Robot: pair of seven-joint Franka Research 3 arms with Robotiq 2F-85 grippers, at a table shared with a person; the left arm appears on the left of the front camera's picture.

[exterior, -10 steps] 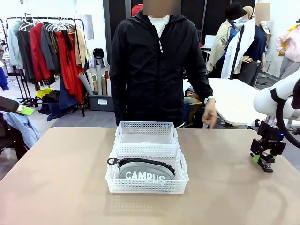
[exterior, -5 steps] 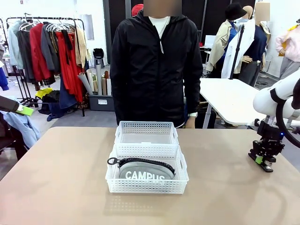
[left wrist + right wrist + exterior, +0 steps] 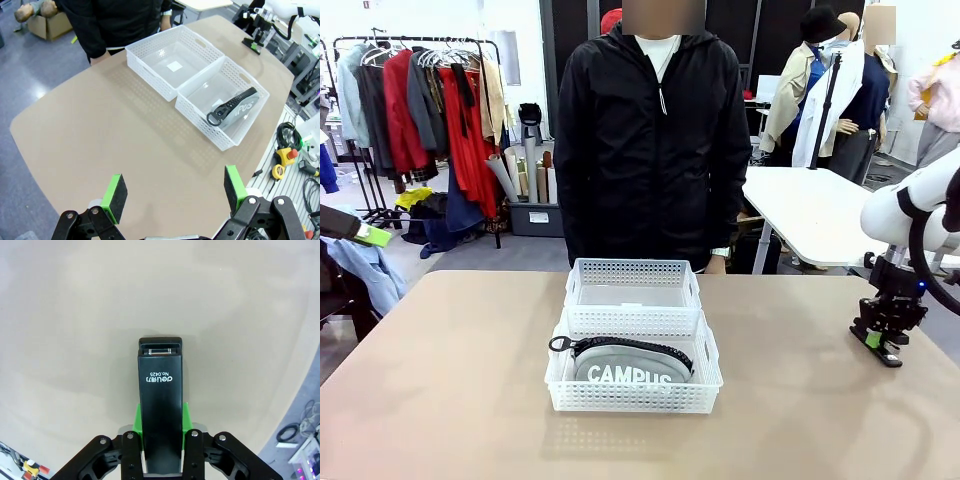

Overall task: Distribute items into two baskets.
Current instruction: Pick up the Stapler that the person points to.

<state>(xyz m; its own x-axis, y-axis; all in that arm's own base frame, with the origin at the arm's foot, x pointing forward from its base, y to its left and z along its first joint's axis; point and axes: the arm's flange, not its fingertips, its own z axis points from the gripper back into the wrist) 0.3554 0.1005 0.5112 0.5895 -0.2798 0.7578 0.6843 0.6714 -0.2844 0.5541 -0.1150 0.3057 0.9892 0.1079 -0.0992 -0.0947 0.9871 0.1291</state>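
Note:
Two white perforated baskets stand end to end mid-table. In the near basket (image 3: 632, 400) lies the grey "CAMPUS" pouch (image 3: 630, 370). Beyond it, the far basket (image 3: 632, 274) shows only a label on its floor. At the table's right edge, my right gripper (image 3: 876, 340) is shut on the small black stapler (image 3: 887, 353), which rests on the tabletop. The right wrist view shows the stapler (image 3: 160, 400) pinched between the green pads of the right gripper (image 3: 161, 416). My left gripper (image 3: 174, 187) hangs open high above the table, far from the baskets (image 3: 200, 114) and the pouch (image 3: 241, 102).
A person in a black jacket (image 3: 655, 150) stands at the far edge behind the baskets, arms down. Bare tabletop (image 3: 440, 380) spreads left and right of the baskets. A white table (image 3: 810, 215) stands behind at right, clothes racks at left.
My right gripper's jaws have closed onto the stapler. The person's hand, which pointed down at the far right edge, has dropped back to the person's side.

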